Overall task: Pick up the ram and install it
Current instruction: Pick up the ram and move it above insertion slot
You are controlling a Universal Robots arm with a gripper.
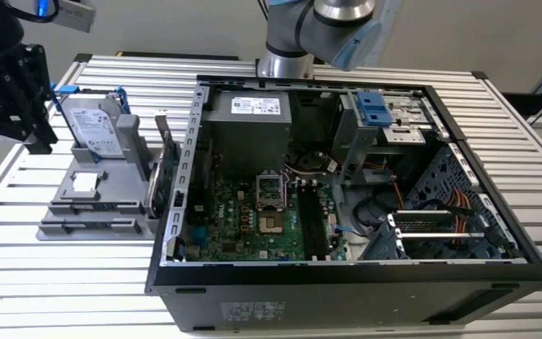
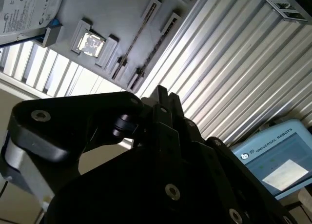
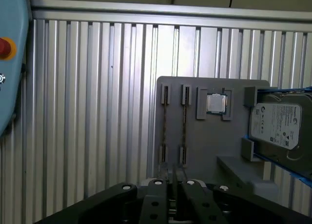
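Two fingers of the gripper pressed shut on nothing, hovering over the edge of a gray tray. Just beyond, the ram on edge in its slot, a twin stick beside it; farther along, a processor chip and a hard drive.

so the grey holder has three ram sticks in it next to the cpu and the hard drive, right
Not three. The first wrist view shows two ram sticks standing in the grey holder, next to the cpu and the hard drive.
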